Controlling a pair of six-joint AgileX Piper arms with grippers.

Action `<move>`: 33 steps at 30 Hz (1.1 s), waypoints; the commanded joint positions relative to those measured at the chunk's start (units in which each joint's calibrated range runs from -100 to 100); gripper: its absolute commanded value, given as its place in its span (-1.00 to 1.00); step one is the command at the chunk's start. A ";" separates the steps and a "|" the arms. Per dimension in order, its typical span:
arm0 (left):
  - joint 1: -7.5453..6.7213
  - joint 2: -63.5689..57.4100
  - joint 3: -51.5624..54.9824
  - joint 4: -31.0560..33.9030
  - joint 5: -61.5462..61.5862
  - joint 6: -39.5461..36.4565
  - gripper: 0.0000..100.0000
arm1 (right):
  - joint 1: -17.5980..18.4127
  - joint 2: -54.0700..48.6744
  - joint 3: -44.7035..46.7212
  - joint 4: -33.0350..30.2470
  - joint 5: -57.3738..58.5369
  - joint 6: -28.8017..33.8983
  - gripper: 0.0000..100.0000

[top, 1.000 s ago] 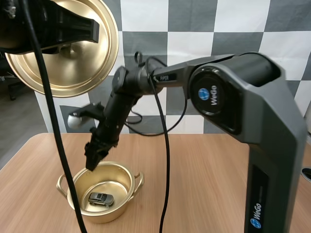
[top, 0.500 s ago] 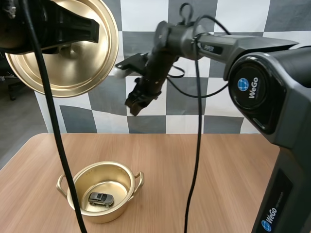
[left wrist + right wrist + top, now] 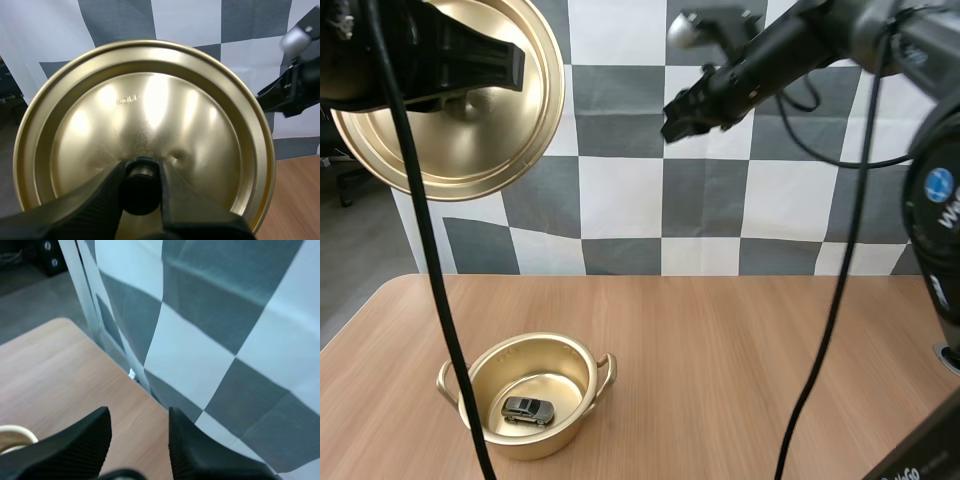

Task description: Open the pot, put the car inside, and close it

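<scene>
Your left gripper pinches the knob, half hidden, of the lid; right gripper spread, empty, well above the pot.

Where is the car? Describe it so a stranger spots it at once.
On the wooden table, towards its left, stands a gold pot with its lid off. On the pot's floor lies the car: small, grey, the only thing inside.
</scene>
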 commanded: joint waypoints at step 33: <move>0.01 0.14 13.94 0.00 0.00 -1.53 -1.00 | -16.81 -21.17 0.10 -4.93 0.05 6.29 0.46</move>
